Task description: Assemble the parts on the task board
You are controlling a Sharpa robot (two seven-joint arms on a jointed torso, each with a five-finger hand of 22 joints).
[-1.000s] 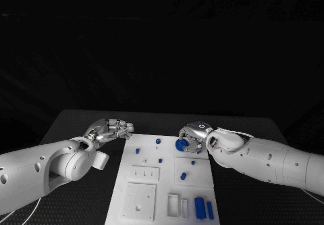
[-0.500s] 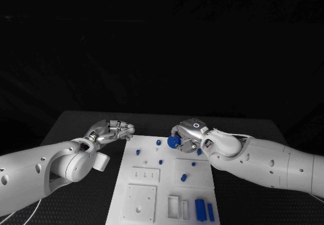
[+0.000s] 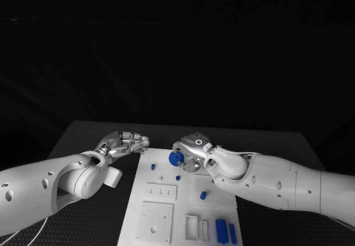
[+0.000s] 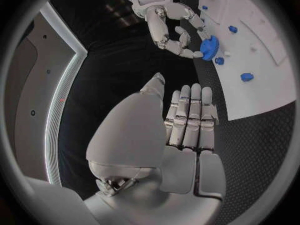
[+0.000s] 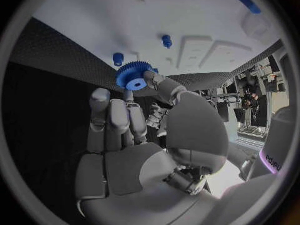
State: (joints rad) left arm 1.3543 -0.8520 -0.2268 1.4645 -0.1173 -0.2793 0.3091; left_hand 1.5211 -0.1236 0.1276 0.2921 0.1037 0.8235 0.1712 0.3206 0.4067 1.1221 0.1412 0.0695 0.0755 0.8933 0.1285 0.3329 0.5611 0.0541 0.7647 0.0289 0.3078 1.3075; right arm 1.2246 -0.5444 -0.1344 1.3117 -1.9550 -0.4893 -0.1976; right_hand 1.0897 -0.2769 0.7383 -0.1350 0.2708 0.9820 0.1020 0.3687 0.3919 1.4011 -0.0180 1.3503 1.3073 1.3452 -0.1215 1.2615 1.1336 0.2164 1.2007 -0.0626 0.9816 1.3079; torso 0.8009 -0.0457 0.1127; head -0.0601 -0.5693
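I see a dim scene — the room behind the table [image 3: 89,134] is black. Light from above brightens the white board [image 3: 222,190] and gives soft glare on both arms. My wrist views bend straight edges — the circle rims darken and blur.

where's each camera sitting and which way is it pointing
Head view: on the robot's head, looking down at the table; both arms come in, the right hand holding a blue gear over the board, the left hand beside the board.
Left wrist view: behind the left hand, facing across the table toward the right hand.
Right wrist view: behind the right hand, facing the board.
Shared: all three show the gear and the board.
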